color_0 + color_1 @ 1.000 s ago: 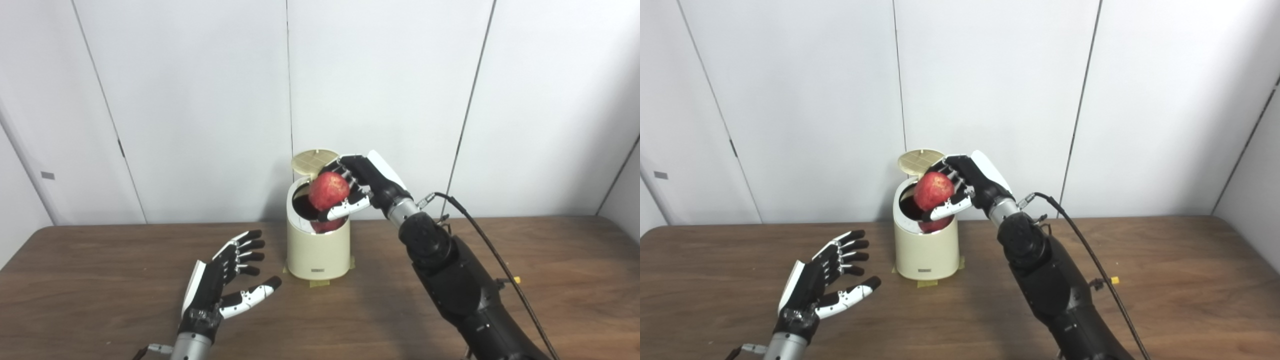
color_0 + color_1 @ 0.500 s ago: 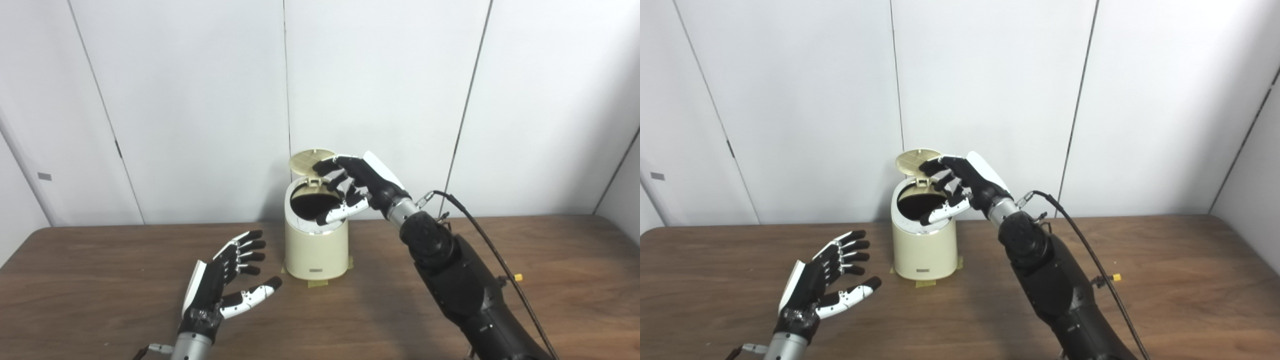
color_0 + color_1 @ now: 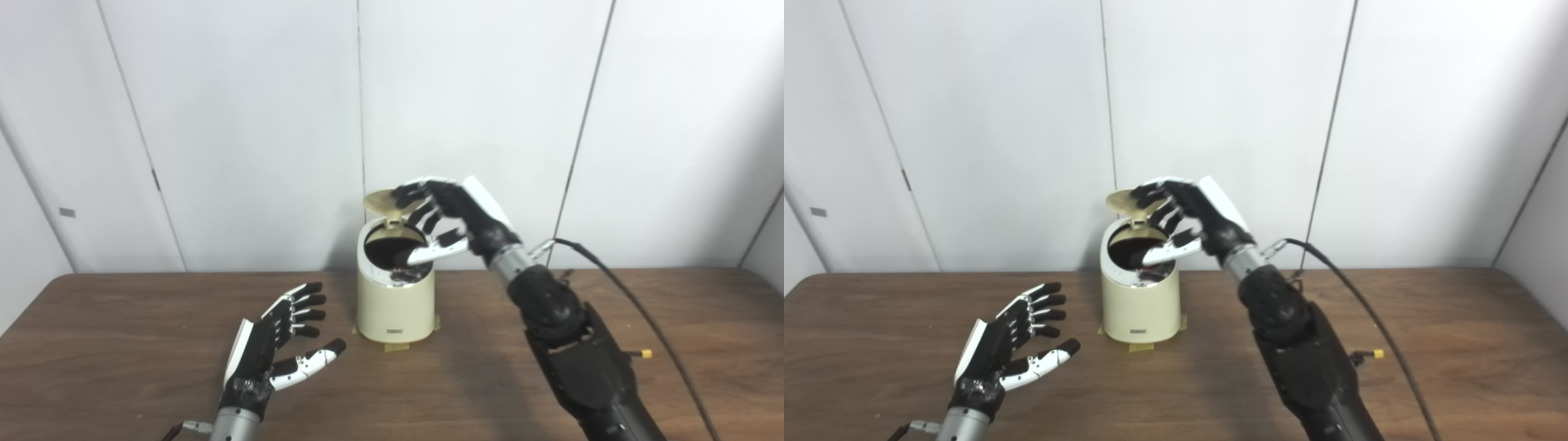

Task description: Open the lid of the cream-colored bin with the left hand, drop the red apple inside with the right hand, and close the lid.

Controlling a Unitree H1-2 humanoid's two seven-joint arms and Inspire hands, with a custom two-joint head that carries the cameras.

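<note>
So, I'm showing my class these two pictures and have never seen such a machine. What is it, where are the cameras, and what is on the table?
It is a humanoid robot with two arms. Both pictures come from cameras side by side on its head, so they show one scene. On the wooden table stands a cream-colored bin with its lid raised. The right hand reaches over the opening, fingers at the lid, holding nothing. The left hand waits open above the table. No apple shows; the bin's inside is dark.

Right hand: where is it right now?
The right hand is open above the open mouth of the cream bin, mid-table near the wall, its fingertips at the raised lid.
</note>
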